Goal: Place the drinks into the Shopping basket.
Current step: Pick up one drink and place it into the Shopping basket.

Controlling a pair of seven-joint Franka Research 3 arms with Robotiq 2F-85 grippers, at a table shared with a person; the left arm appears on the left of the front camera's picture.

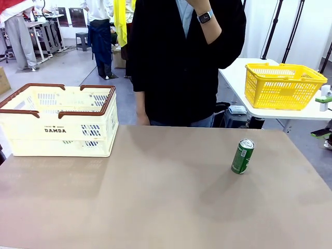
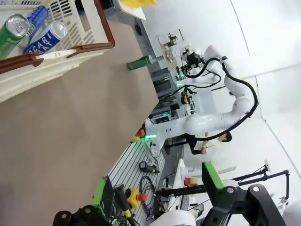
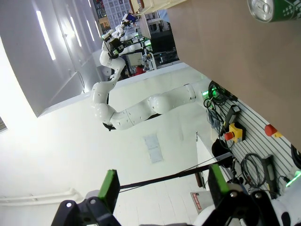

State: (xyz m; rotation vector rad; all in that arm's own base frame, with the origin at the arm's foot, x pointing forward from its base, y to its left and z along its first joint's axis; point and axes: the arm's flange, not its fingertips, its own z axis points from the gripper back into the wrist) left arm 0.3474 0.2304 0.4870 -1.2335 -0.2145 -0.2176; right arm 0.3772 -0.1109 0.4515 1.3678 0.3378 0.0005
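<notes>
I am holding my left pincer (image 2: 160,197) spread wide with nothing in it, its green pads raised off the brown tabletop (image 2: 70,132). Ahead of it and up to one side in its own view, the large cream-white plastic shopping basket with brown rim and handles (image 2: 56,59) is sitting on the tabletop, and inside it I am seeing a light green slim can with a silver top (image 2: 11,30) lying beside a blue slim can with white lettering (image 2: 44,38), with part of another blue can (image 2: 36,16) showing behind them. Farther off past the basket's corner, a dark green slim drink can (image 2: 139,62) is standing alone on the tabletop, well apart from the basket.

My right pincer (image 3: 162,186) is also gaping fully, gripping nothing, hovering away from the tabletop edge. The dark green can's silver top is peeking in at the far upper corner of its view, well beyond the fingers (image 3: 109,188).

From the front, the basket is resting at the far left, the can upright toward the right, and a person in a dark jacket (image 1: 181,62) is standing across the tabletop.
</notes>
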